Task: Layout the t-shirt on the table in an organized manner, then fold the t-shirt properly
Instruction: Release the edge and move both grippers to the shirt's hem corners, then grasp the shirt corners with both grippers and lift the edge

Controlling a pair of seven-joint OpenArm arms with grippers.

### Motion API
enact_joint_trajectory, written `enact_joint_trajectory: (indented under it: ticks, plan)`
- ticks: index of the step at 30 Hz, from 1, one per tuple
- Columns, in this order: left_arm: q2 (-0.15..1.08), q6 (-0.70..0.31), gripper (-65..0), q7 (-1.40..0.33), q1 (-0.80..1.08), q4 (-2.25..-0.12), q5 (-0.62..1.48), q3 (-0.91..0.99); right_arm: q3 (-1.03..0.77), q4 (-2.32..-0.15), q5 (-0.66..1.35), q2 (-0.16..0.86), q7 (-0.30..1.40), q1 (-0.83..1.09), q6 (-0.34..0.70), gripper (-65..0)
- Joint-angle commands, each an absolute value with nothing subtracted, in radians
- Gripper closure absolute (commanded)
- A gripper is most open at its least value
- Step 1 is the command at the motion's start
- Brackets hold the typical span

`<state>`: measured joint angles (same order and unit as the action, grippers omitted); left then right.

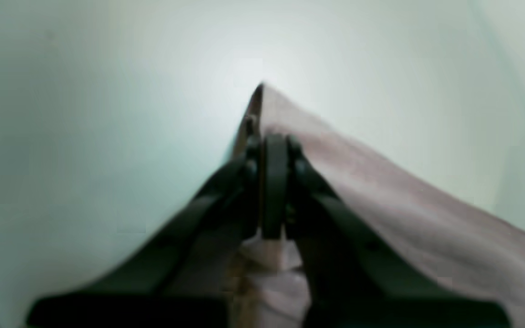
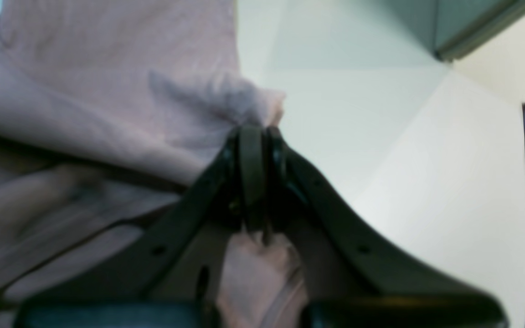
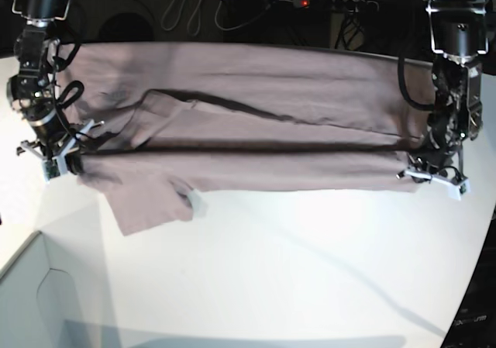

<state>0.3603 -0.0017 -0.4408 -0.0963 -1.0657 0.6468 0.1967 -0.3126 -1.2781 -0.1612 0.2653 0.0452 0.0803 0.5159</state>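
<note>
Both grippers are pinched on the t-shirt (image 3: 248, 131), which is stretched taut between them. Left gripper (image 1: 271, 146): fingers pressed together on a pink cloth corner that pokes just past the tips, rest of the fabric falls away to one side of the fingers and back under them. Right gripper (image 2: 253, 136): same, fingers pressed together on a bunched edge, cloth spreading off to one side of the tips, bare table (image 2: 381, 159) on the other. Base view: shirt's long axis runs straight from one pair of fingertips to the other, held as a band along the far part of the table, one sleeve hanging loose just beyond the right fingers toward the middle. Neither arm is nearer, each sits at its own end. My read: layout step, still to lay the shirt down flat; next move likely needs both grippers opening to let go of it.
</note>
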Motion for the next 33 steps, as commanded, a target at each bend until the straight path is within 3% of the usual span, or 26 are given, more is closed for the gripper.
enact_joint_trajectory:
  ticks: [1,9,13,16,19,22,27,33]
  plan:
    - [0.374,-0.004,0.0,-0.420,-0.099,-1.079,0.651,0.203,-0.317,-1.302,-0.150,0.275,0.019,0.096,0.512,0.0]
    - [0.371,-0.004,0.0,-0.418,-0.038,-1.078,0.651,0.200,-0.315,-1.282,-0.150,0.259,0.021,0.140,0.512,0.0]
    - [0.371,-0.005,-1.2,-0.424,-0.025,-1.078,0.654,0.196,-0.315,-1.264,-0.151,0.255,0.022,0.137,0.599,0.0]
    - [0.372,-0.005,-11.6,-0.424,-0.016,-1.079,0.659,0.200,-0.315,-1.260,-0.154,0.255,0.022,0.136,0.624,-0.7]
    - [0.371,-0.005,-26.2,-0.424,0.005,-1.104,0.661,0.203,-0.315,-1.265,-0.154,0.259,0.022,0.136,0.627,-9.6]
    - [0.371,-0.005,-35.4,-0.424,0.024,-1.155,0.661,0.205,-0.317,-1.282,-0.154,0.260,0.022,0.137,0.627,-18.8]
    - [0.377,-0.002,-36.7,-0.424,0.036,-1.248,0.661,0.205,-0.392,-1.339,-0.154,0.236,0.022,0.130,0.627,-27.0]
    - [0.377,-0.002,-36.7,-0.423,0.028,-1.259,0.661,0.205,-0.412,-1.365,-0.154,0.223,0.021,0.110,0.627,-27.6]
